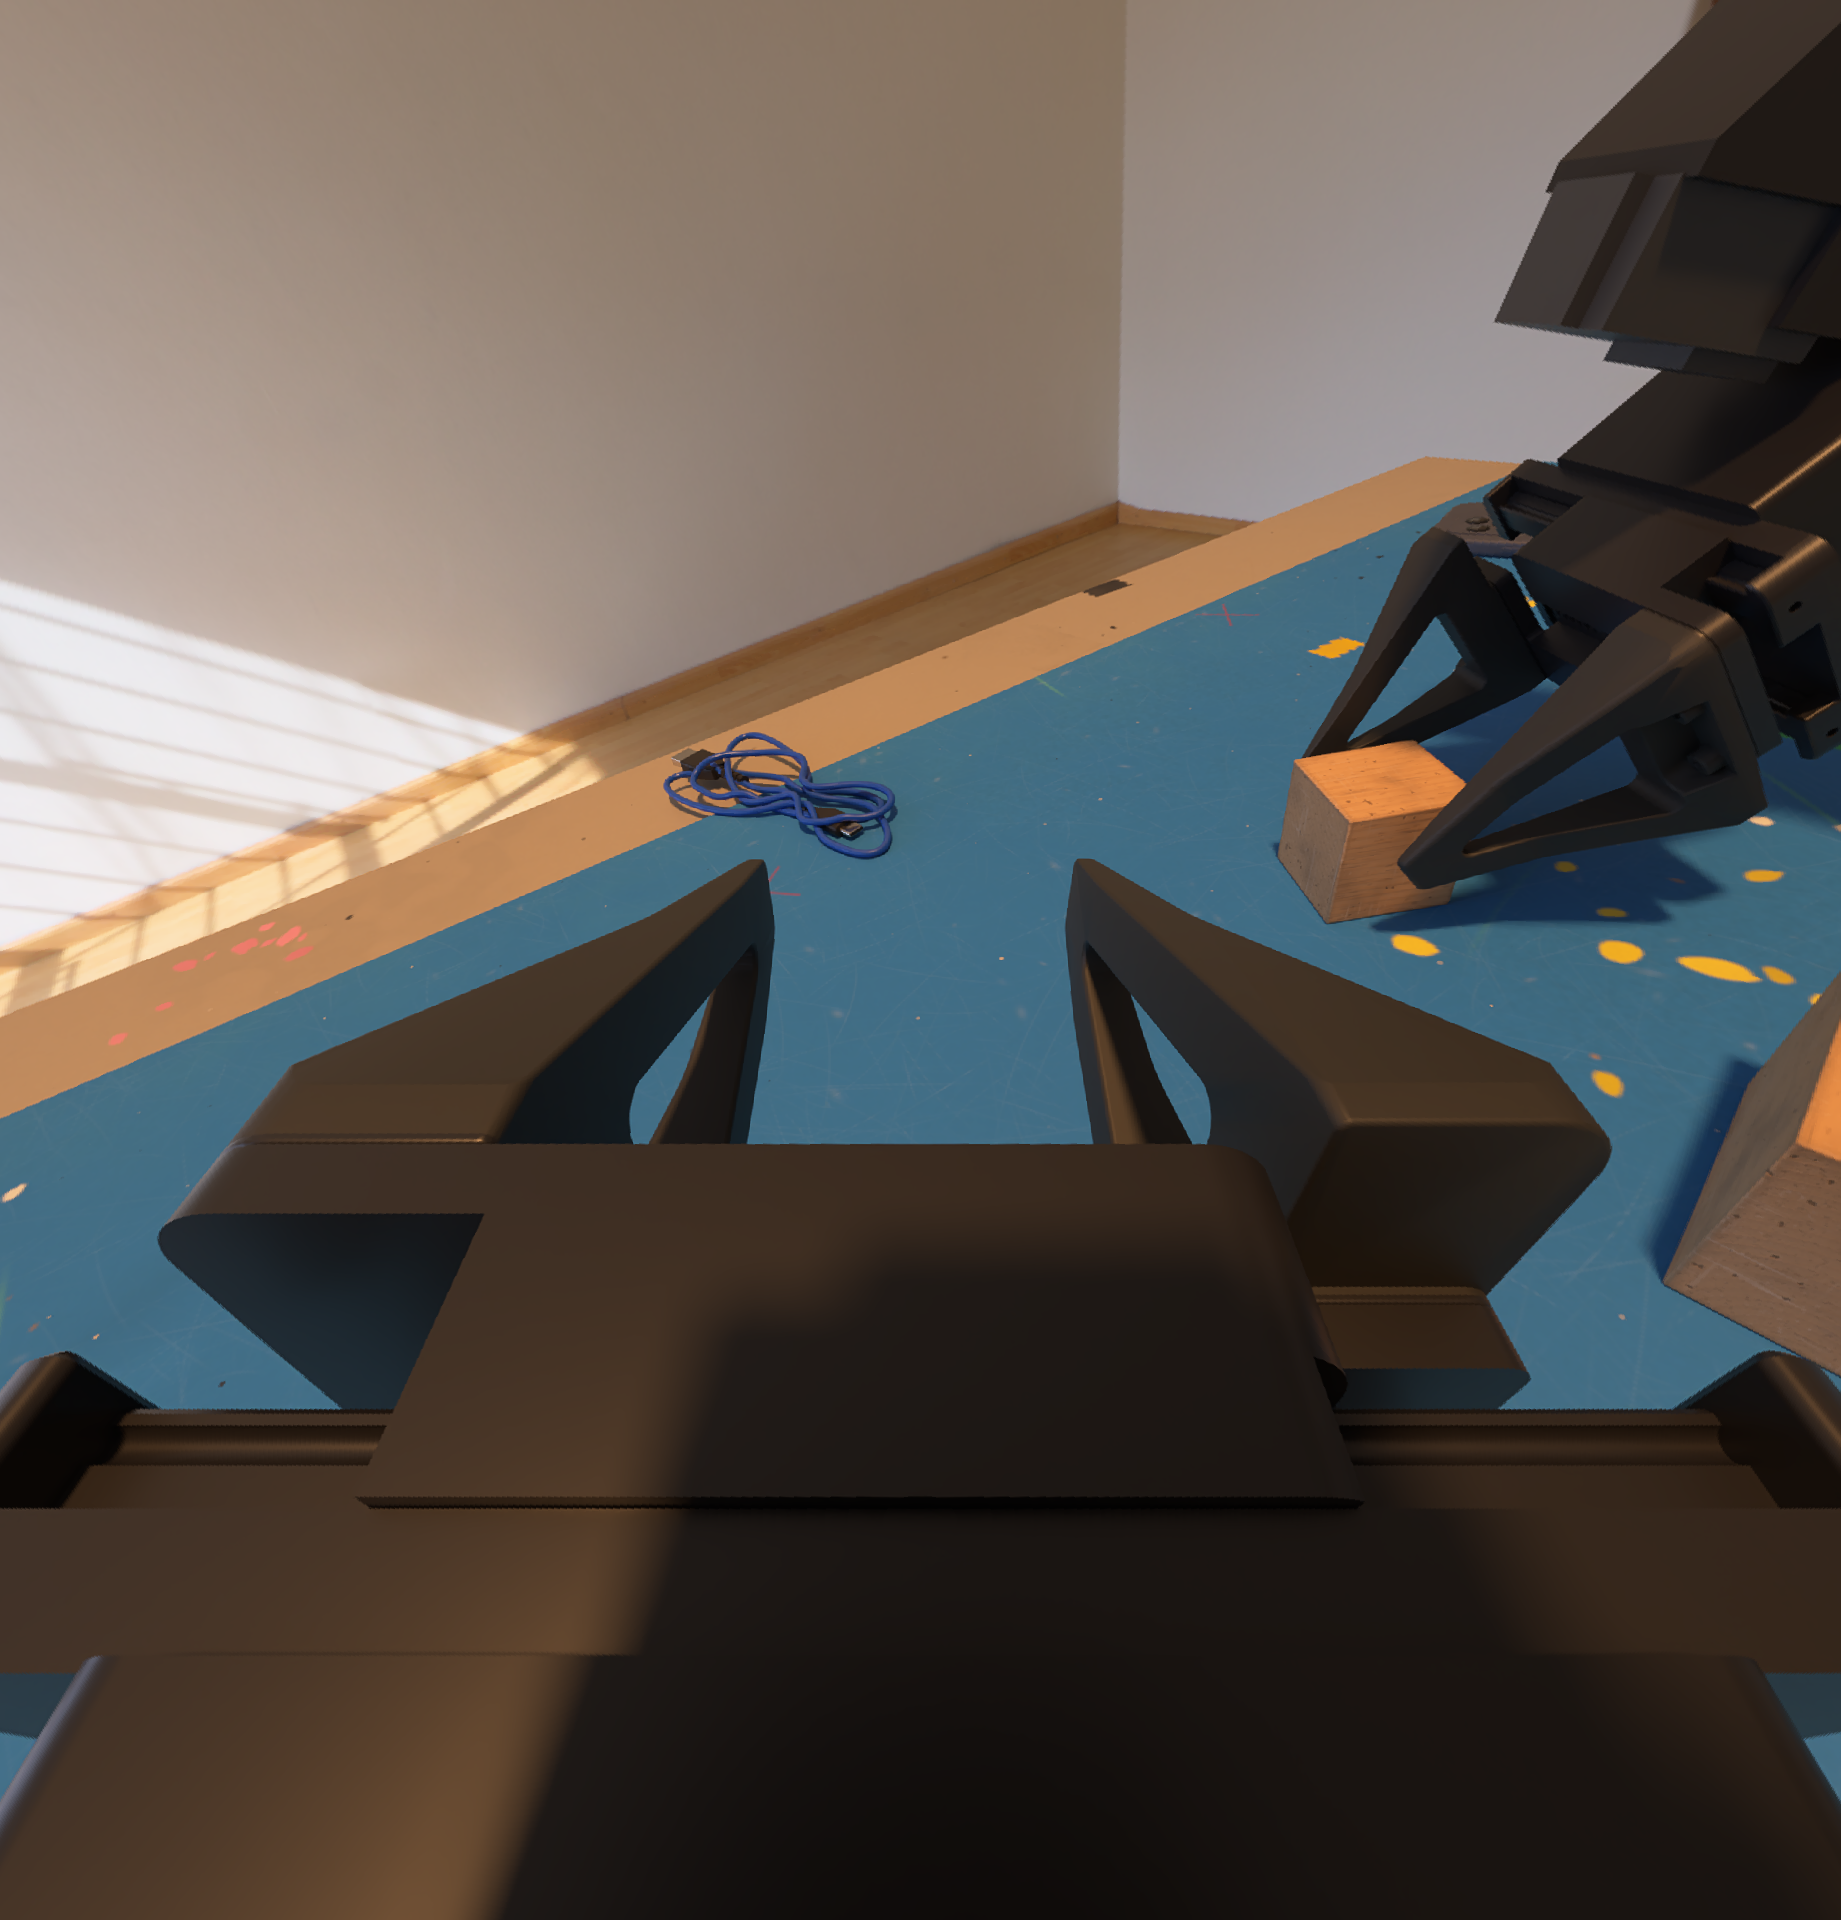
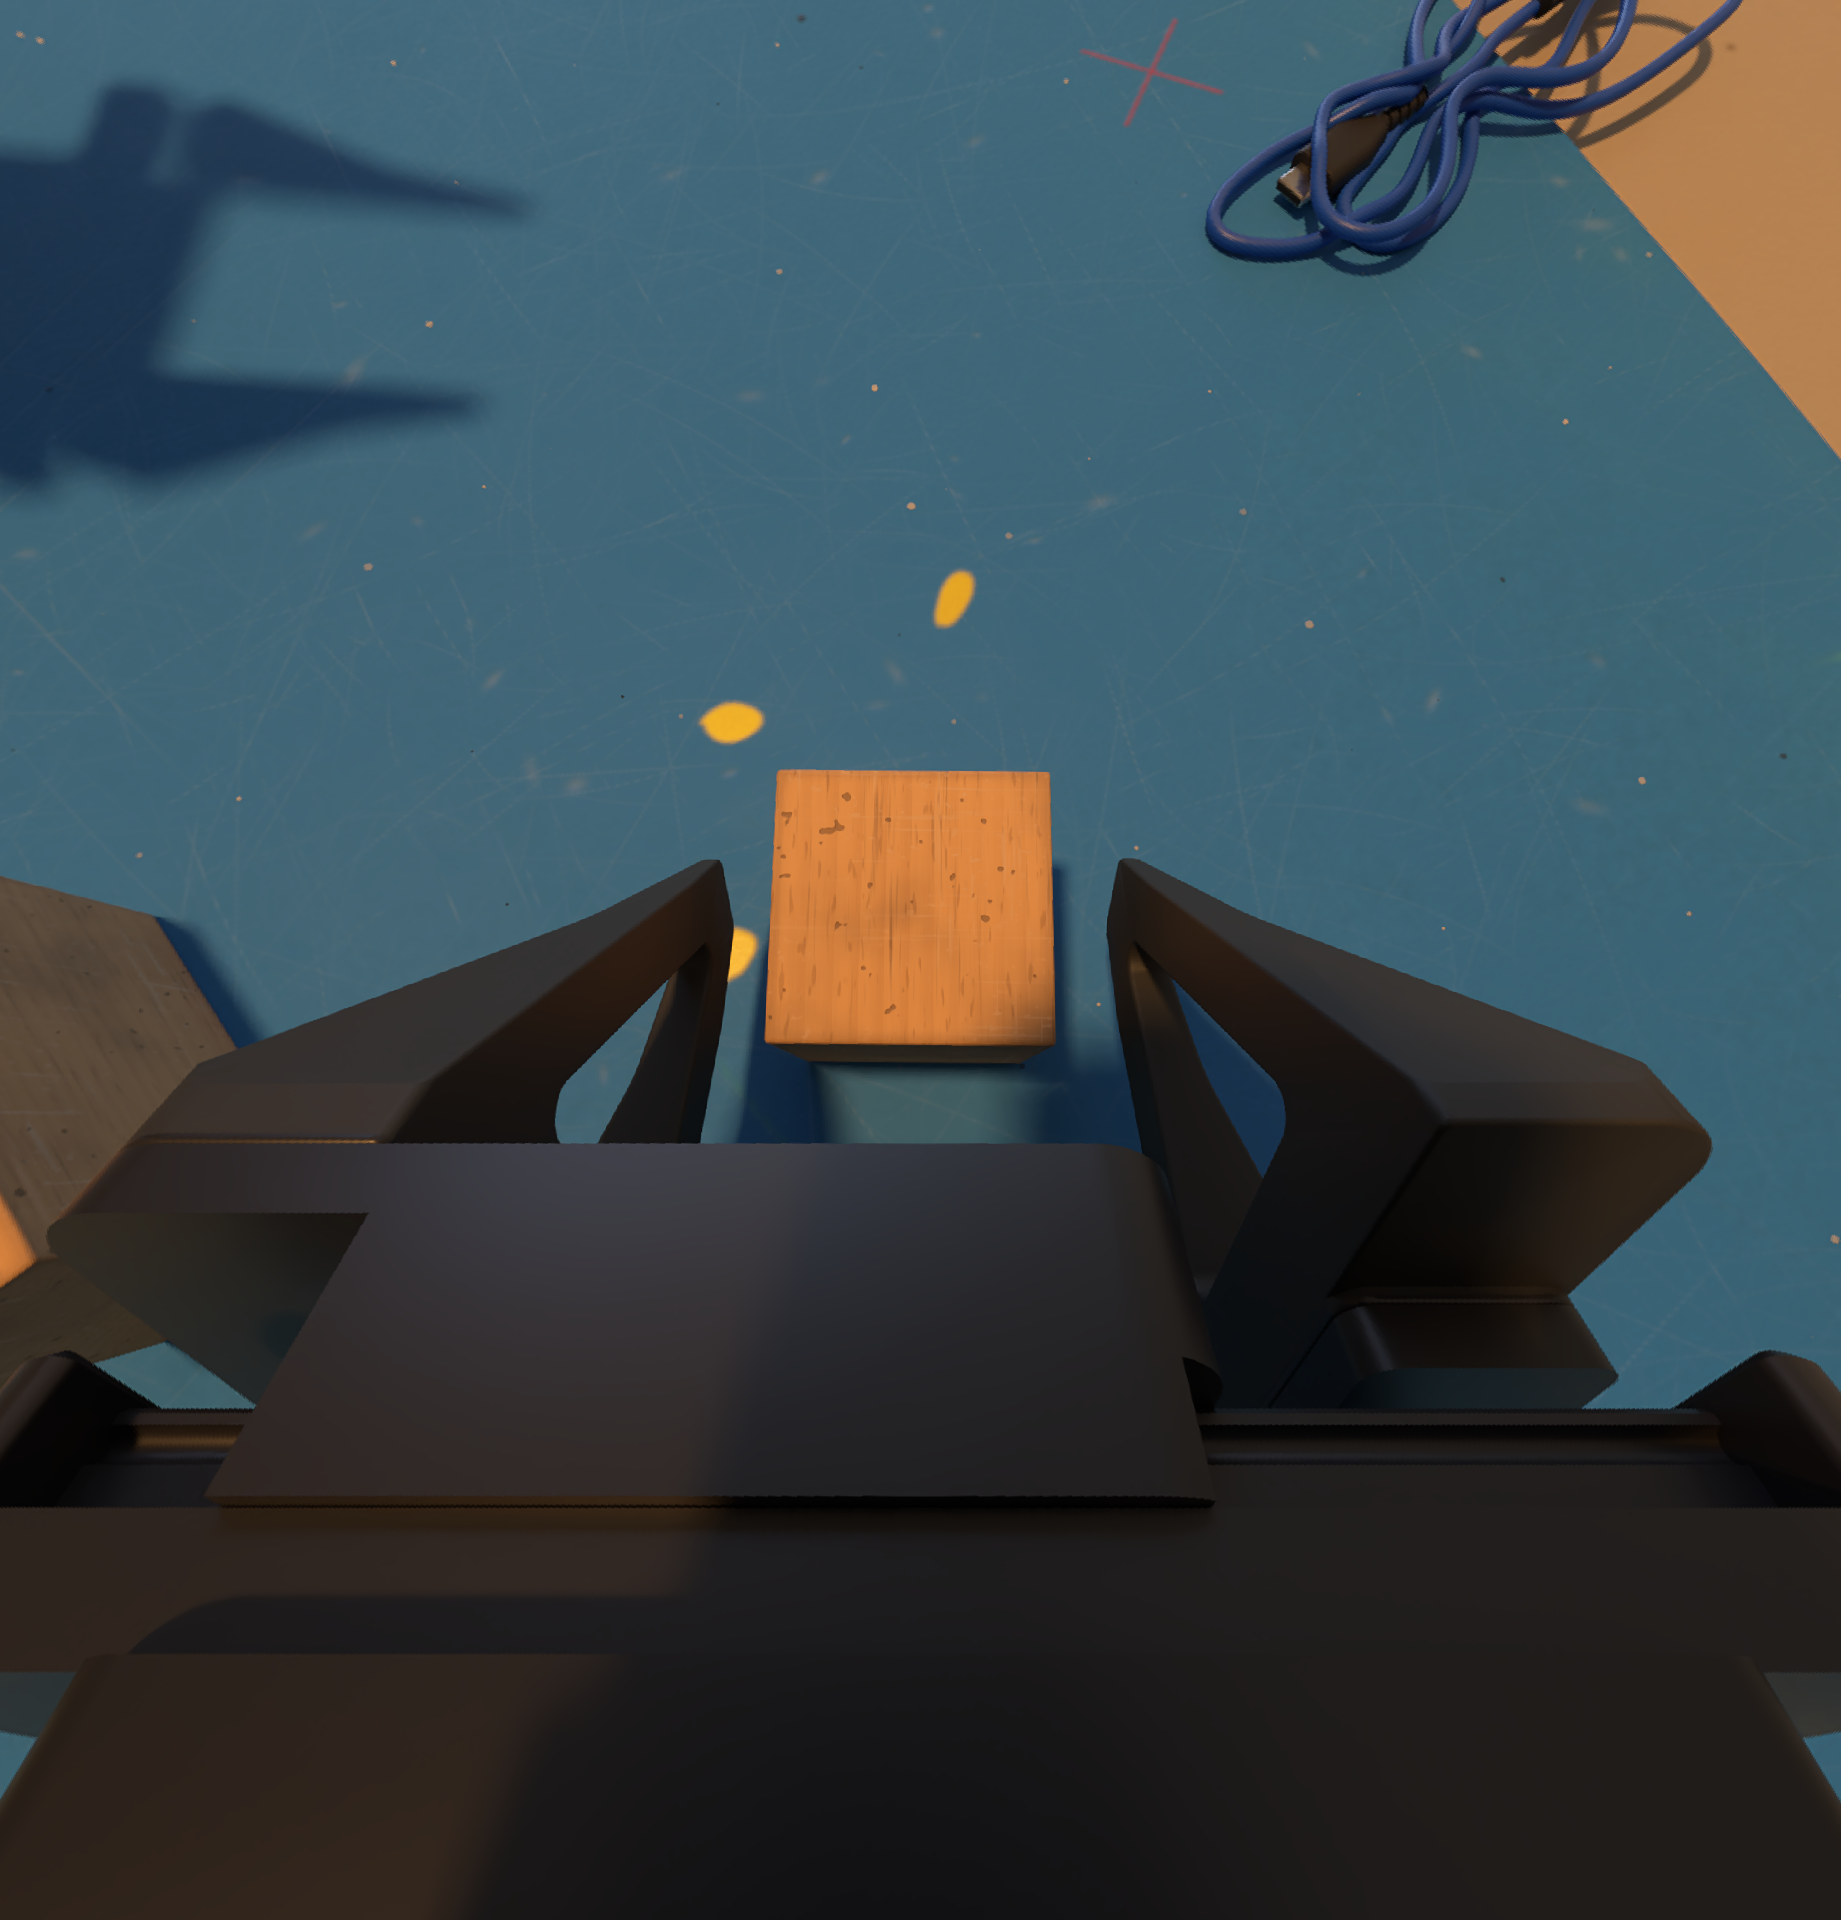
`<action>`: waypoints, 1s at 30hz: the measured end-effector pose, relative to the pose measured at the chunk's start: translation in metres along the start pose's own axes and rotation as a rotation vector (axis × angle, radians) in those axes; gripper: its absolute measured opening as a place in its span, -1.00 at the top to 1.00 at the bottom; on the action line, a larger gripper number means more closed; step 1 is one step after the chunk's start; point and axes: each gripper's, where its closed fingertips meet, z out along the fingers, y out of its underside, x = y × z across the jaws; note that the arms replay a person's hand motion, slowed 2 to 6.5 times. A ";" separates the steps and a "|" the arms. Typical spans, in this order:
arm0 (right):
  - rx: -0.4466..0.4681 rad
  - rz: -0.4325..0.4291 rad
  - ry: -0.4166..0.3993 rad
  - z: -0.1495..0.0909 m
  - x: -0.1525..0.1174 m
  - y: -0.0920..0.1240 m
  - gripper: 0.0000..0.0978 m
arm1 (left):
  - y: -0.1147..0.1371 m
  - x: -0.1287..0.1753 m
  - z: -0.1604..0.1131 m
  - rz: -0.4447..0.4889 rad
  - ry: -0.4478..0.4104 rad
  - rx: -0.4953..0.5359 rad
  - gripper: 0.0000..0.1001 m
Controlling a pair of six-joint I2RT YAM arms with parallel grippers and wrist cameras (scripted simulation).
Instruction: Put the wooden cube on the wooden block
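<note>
A small wooden cube (image 2: 911,909) rests on the blue mat between the fingers of my right gripper (image 2: 916,868). The jaws are open, with a gap on each side of the cube. The left wrist view shows the same: the right gripper (image 1: 1363,810) straddles the cube (image 1: 1352,842) from above at an angle. The larger wooden block (image 1: 1809,1174) lies on the mat close to the cube, cut off by the frame edge; it shows at the left of the right wrist view (image 2: 54,1039). My left gripper (image 1: 921,873) is open and empty, above bare mat to the left of both.
A coiled blue cable (image 1: 781,795) lies at the mat's far edge, also in the right wrist view (image 2: 1415,156). The blue mat (image 1: 947,987) has a tan wooden border (image 1: 583,821), with floor and walls beyond. Yellow paint spots (image 2: 731,722) dot the mat.
</note>
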 end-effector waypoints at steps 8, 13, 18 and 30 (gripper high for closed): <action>-0.030 -0.012 0.025 0.006 0.000 0.000 0.14 | 0.000 0.000 0.000 0.003 -0.005 0.000 0.04; -0.014 -0.025 0.036 0.005 -0.001 0.000 0.17 | -0.001 -0.001 0.000 0.003 -0.007 0.001 0.05; 0.062 -0.042 -0.039 -0.001 -0.015 -0.003 0.17 | -0.002 -0.001 0.000 0.004 -0.011 0.002 0.05; 0.355 -0.165 -0.406 -0.053 -0.075 -0.032 0.17 | -0.001 -0.003 -0.003 0.007 -0.022 -0.009 0.05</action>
